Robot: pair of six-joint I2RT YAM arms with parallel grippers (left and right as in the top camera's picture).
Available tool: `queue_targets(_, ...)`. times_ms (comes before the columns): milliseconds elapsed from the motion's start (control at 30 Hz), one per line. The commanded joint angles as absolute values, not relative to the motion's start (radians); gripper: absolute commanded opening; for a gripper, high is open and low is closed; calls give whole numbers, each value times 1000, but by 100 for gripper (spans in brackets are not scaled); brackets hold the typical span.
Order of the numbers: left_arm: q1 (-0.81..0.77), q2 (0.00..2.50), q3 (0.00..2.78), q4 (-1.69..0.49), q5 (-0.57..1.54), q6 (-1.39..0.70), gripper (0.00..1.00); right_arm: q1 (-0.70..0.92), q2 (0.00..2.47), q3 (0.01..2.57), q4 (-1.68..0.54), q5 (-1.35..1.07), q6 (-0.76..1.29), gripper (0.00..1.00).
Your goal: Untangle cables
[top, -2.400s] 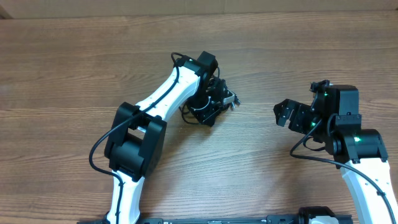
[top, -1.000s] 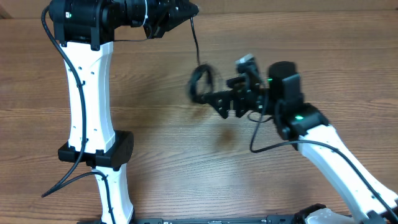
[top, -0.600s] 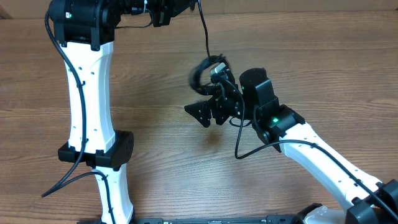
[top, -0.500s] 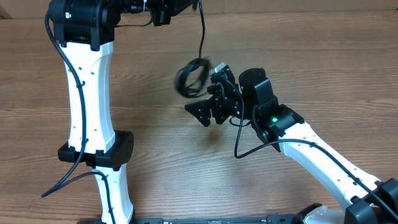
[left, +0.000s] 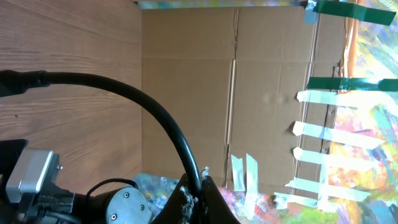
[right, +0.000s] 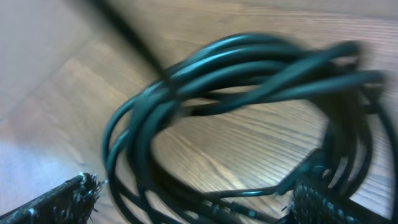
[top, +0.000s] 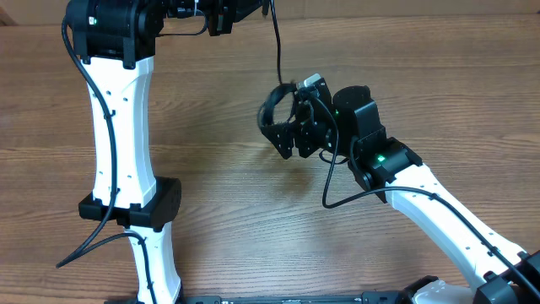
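The left arm (top: 118, 110) has swung up off the table (top: 422, 51), its left gripper (top: 245, 10) clenched on one strand of the cables (top: 270, 110). The right gripper (top: 285, 133) has moved in with its fingers spread wide either side of the dangling bundle, grasping nothing yet, which looks like the setup for pulling a loop free. The cables hang over the middle of the table as a tight coil of thin black loops, slightly blurred as if swinging, below one taut strand.
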State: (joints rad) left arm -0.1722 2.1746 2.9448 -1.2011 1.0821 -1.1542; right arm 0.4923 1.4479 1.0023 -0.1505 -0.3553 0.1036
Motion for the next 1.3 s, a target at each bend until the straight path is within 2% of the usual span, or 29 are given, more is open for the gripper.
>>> queue_targets(0,-177,2150,2970,-1172,1113,-1176,4,490,1433,1032,-142,-231,95,99)
queue_targets(133,-177,2150,2970,-1159,1112,-1206,4,485,1429,1034,-128,-55,104,99)
queue_targets(533,-181,2150,2971,-1045,1139,-1251,4,456,1407,1092,-178,60,148,99)
queue_targets(967,-184,2146,2976,-1010,1151,-1265,4,443,1548,1092,-109,-46,186,95)
queue_targets(1267,-184,2146,2976,-989,1122,-1263,4,435,1479,1141,-147,-46,171,96)
